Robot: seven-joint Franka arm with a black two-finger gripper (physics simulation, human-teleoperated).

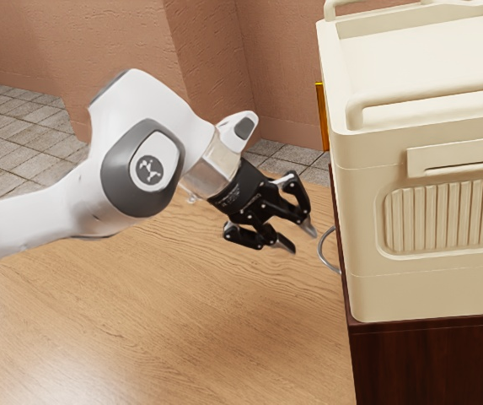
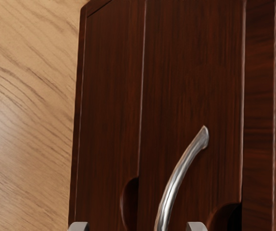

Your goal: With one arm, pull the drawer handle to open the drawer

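We see a light-brown wooden bench [image 1: 182,312] — wavy grain across it, a pale sheen at the exterior view's lower left — and on it (toward that view's right) stands a dark reddish-brown cabinet [image 1: 426,363].

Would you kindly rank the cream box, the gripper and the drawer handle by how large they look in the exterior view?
1. Cream box, even cut off by the frame
2. Gripper
3. Drawer handle

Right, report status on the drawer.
Gripper open, close to handle, no grip. Drawer looks shut. Cream case on cabinet, apparently out of the way.
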